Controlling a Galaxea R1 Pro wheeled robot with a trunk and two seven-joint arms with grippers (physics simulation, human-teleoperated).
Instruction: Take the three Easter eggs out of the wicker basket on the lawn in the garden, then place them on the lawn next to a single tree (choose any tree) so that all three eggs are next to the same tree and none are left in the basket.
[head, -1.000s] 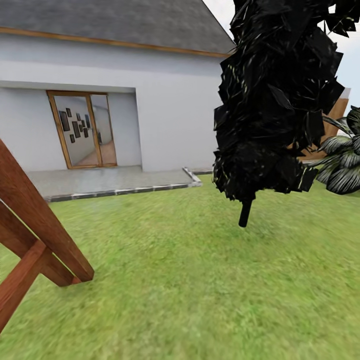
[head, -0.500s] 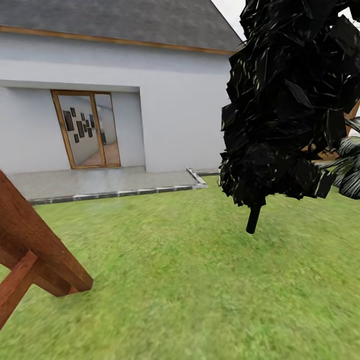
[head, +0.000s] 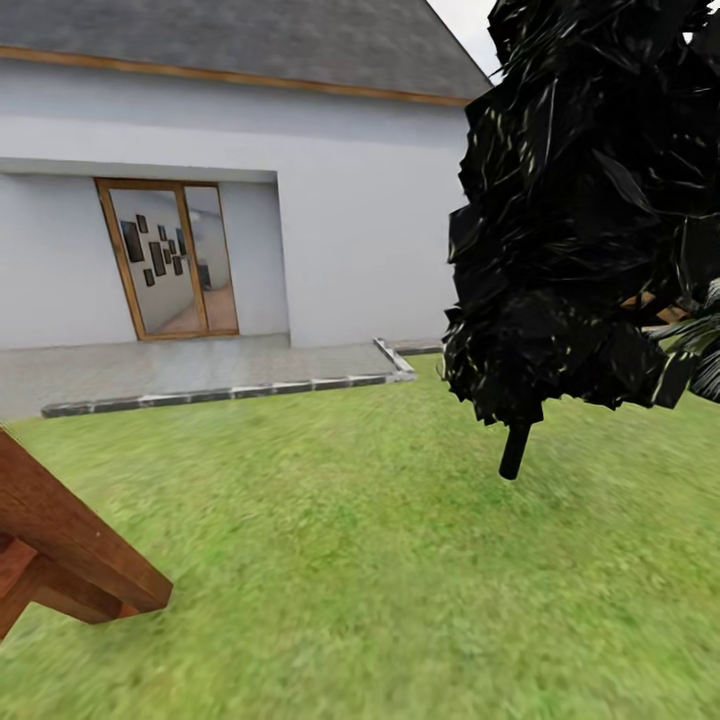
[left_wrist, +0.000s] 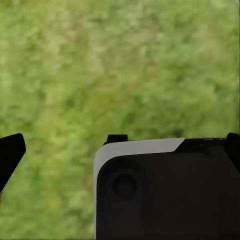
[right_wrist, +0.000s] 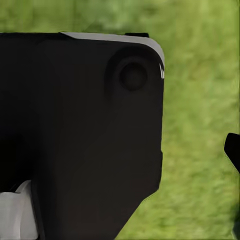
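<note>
The lawn (head: 360, 560) is taking up the whole lower part of the head view, mottled green and running up to the grey paved patio (head: 190, 375) in front of the white house (head: 340, 230) with its wood-framed glass door (head: 170, 258). A tree with a thin black trunk (head: 515, 450) and a big clump of dark angular leaves is standing on the grass at the right, and a reddish-brown wooden beam (head: 70, 570) is poking in at the lower left, its end sitting on the grass.

Left wrist view: grass is lying well below the camera, with a black and white robot body panel (left_wrist: 165, 190) blocking the near part. A dark fingertip (left_wrist: 10, 155) is peeking in at the edge, but honestly I can't tell whether that claw is spread or pressed together.

Right wrist view: same deal, a big black panel (right_wrist: 80, 130) is sitting over the grass and a sliver of dark finger (right_wrist: 232, 150) is showing at the side. Can't tell its state either.
</note>
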